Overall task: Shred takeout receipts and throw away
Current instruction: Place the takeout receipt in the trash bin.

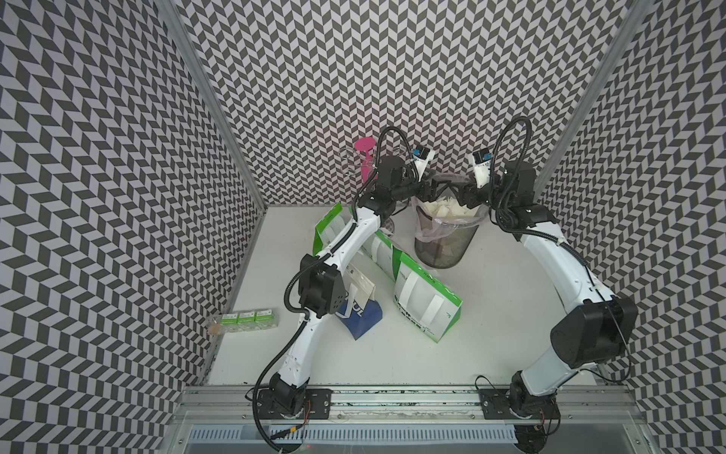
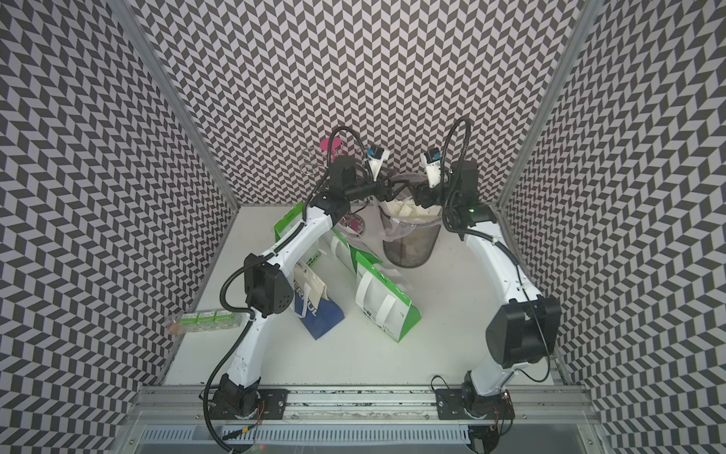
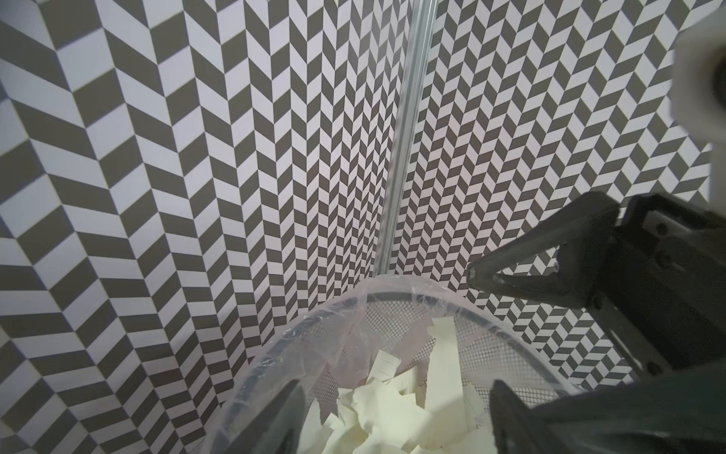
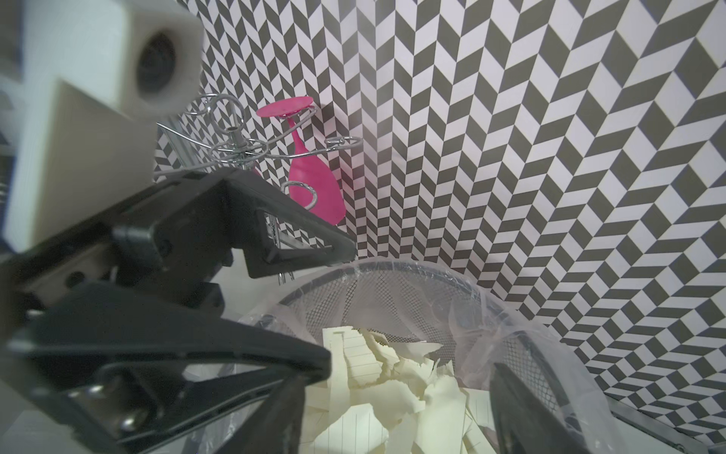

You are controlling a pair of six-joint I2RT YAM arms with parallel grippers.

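Left wrist: takeout receipts pile in the mesh bin beneath spread left fingers and right fingers.

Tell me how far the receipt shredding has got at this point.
Done: torn receipt pieces lie piled in the lined mesh bin. In hand: nothing; the left end effector and right end effector hover open and empty above the bin. Left: no loose receipt shows on the table; whether the green-and-white bags or the blue bag hold more cannot be told.
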